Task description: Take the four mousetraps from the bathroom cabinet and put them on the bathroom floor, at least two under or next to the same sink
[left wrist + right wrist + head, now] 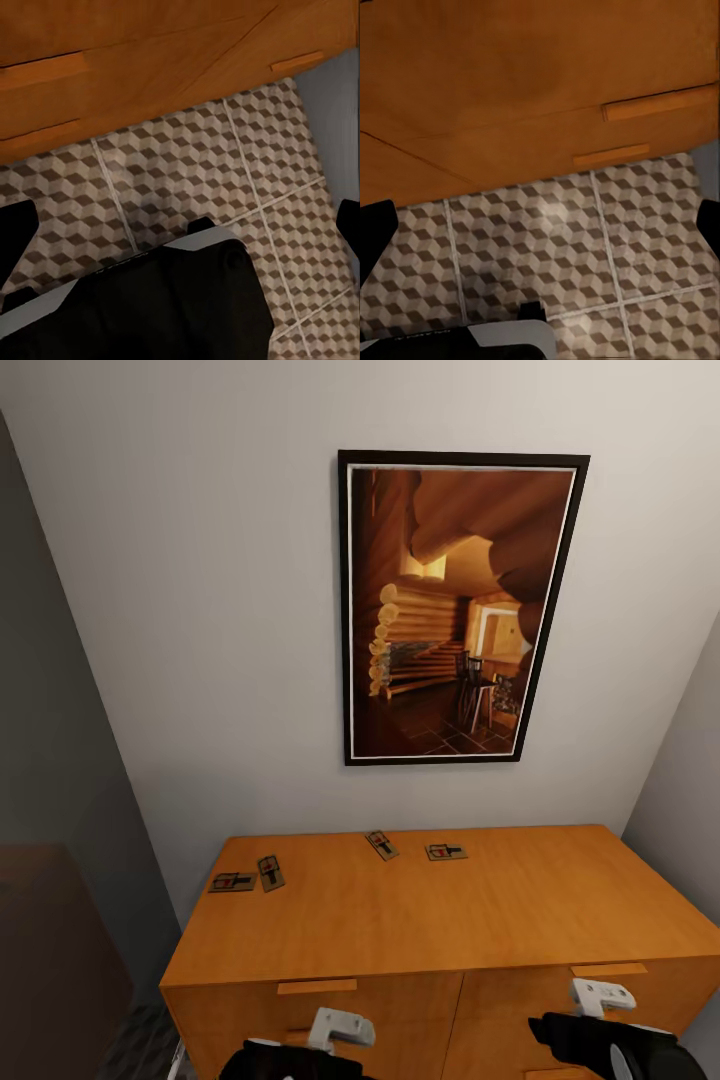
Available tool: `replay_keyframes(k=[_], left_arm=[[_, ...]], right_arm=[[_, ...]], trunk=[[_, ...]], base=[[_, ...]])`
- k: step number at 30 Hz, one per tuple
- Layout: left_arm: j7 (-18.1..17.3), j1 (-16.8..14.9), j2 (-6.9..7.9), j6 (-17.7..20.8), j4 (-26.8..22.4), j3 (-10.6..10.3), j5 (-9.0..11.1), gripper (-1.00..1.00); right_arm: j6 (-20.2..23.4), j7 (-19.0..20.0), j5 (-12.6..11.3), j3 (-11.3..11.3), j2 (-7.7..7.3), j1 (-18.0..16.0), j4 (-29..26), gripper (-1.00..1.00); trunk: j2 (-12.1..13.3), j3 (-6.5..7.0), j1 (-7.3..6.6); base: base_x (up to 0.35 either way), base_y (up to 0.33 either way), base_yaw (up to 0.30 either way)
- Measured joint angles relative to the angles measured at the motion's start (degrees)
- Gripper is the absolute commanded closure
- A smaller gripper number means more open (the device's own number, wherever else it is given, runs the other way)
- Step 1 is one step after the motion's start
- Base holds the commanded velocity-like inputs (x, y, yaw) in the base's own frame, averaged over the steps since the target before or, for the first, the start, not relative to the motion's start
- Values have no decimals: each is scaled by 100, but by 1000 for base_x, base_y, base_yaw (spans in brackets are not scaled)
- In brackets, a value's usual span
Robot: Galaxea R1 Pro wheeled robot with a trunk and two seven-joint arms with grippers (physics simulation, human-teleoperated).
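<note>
All four mousetraps [232,881] [270,872] [381,845] [446,851] lie on the far half of the cabinet [430,920] top, two at left, two near centre; both arms hang low in front, untouched traps beyond reach; both claws gape wide above the floor [187,180].

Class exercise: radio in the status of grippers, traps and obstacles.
Both grippers open, empty, low before cabinet. Four traps on top, near wall. Nothing blocking.
</note>
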Motion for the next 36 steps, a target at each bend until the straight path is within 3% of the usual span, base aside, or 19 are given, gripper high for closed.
replay_keyframes(k=[7,16,19,27,29,33,36], left_arm=[[-6,-3,-8,23,-157,-160,158,-100],[-8,-26,-8,29,-210,-189,761,-100],[-8,-60,-9,28,-213,-189,832,-100],[-8,-652,-9,45,-201,-187,997,-100],[-8,-1063,-9,51,-201,-186,1351,-100],[-1,-2062,-9,55,-178,-187,2442,-100],[17,-2559,-9,56,-151,-175,2846,-100]], right_arm=[[288,30,0,-237,-32,0,-66,-100],[450,40,-2,-311,-120,-1,-81,-100],[449,40,-3,-314,-127,-8,-81,-100],[444,40,-5,-317,-140,-225,-84,-100],[444,38,-7,-317,-143,-524,-84,-100],[444,34,-2,-318,-323,-1200,-85,-100],[444,33,-4,-316,-396,-1532,-85,-100]], trunk=[[0,0,0],[1,1,0],[2,2,0],[3,4,0],[4,5,1],[4,6,1],[3,5,0]], base=[[0,0,0],[0,0,0],[0,0,0],[0,0,0],[0,0,0],[0,0,0],[0,0,0]])
